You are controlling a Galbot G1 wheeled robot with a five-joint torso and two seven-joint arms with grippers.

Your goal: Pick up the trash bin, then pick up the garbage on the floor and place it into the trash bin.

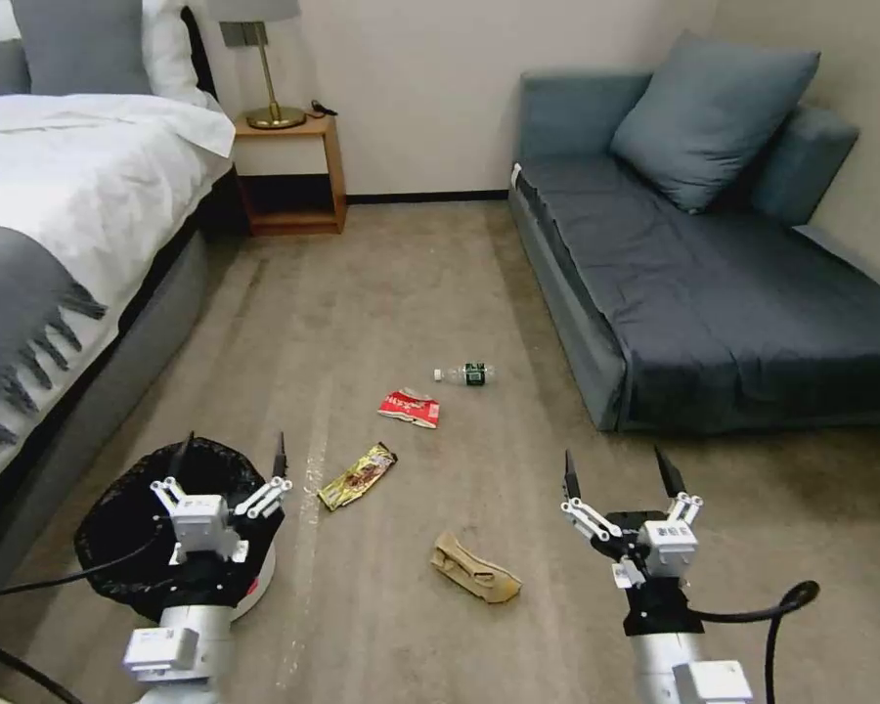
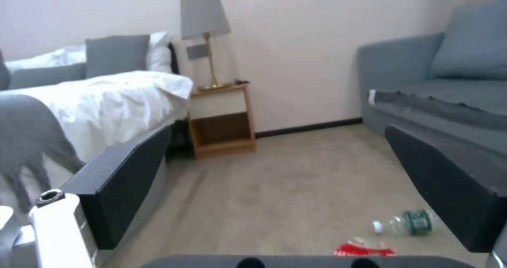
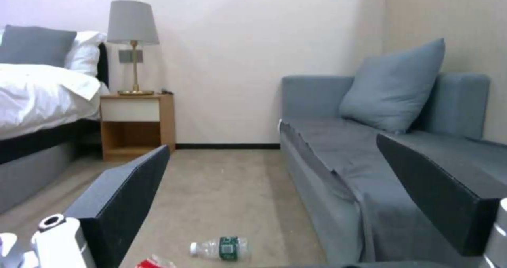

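The trash bin (image 1: 132,533), round with a glossy black bag, stands on the carpet at the near left. My left gripper (image 1: 231,458) hovers open just above its mouth, holding nothing. The garbage lies spread across the floor between the arms: a clear bottle with a green label (image 1: 465,374) (image 2: 404,223) (image 3: 222,248), a red-and-white packet (image 1: 410,408) (image 2: 364,249), a gold-brown wrapper (image 1: 358,476) and a crumpled tan paper bag (image 1: 475,569). My right gripper (image 1: 620,471) is open and empty, raised to the right of the paper bag.
A bed (image 1: 59,225) runs along the left, a grey-blue sofa (image 1: 714,284) along the right. A wooden nightstand (image 1: 288,176) with a lamp stands at the far wall. Open carpet lies between bed and sofa.
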